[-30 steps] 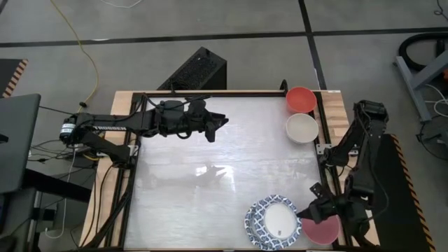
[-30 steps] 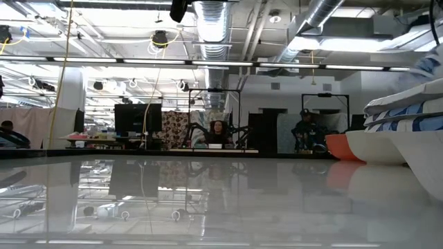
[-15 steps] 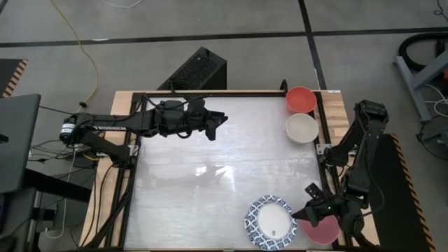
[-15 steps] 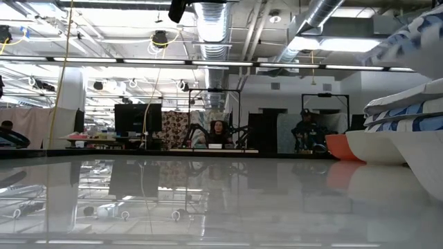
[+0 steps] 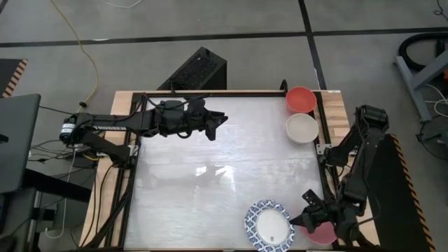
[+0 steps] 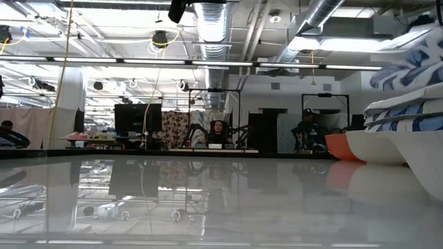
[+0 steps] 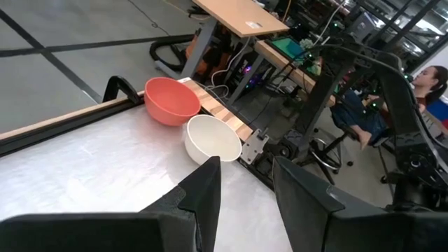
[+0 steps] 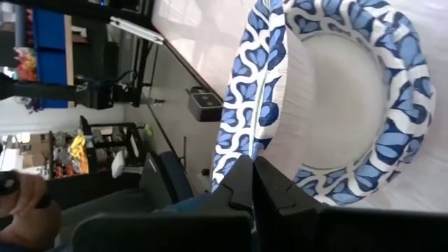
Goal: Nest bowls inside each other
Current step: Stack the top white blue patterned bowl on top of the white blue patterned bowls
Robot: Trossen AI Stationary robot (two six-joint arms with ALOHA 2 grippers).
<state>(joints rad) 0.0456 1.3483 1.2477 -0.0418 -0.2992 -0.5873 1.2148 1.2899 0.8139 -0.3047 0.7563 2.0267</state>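
Near the table's near right corner lies a stack of white bowls with blue patterned rims [image 5: 268,225]. My right gripper [image 5: 302,218] is shut on one more blue-rimmed bowl [image 8: 336,98], held tilted just over that stack [image 6: 405,111]. A pink bowl [image 5: 325,235] sits right of the stack, partly under my right arm. At the far right a red bowl [image 5: 301,99] and a cream-white bowl [image 5: 302,127] stand side by side on the table. My left gripper [image 5: 222,120] hovers open above the far left part of the table, nothing between its fingers [image 7: 245,192]. My right gripper pinches the blue-rimmed bowl's rim [image 8: 256,143] on the side toward the table's right edge, with one finger [image 8: 236,183] on the outer wall and the other on the inner side. It comes slanting down from the right. The bowl [image 6: 415,62] sits tilted above the stack.
A black metal frame [image 5: 133,175] runs along the table's sides. A black box [image 5: 199,70] stands beyond the far edge. The wide shiny middle of the table [image 5: 224,175] has nothing on it. People sit at desks in the room behind.
My right gripper has moved toward the table's near edge and a little down with the blue-rimmed bowl. The bowl was offset to the right of the stack and now sits nearly centred over it, tilted and lower than half a second ago.
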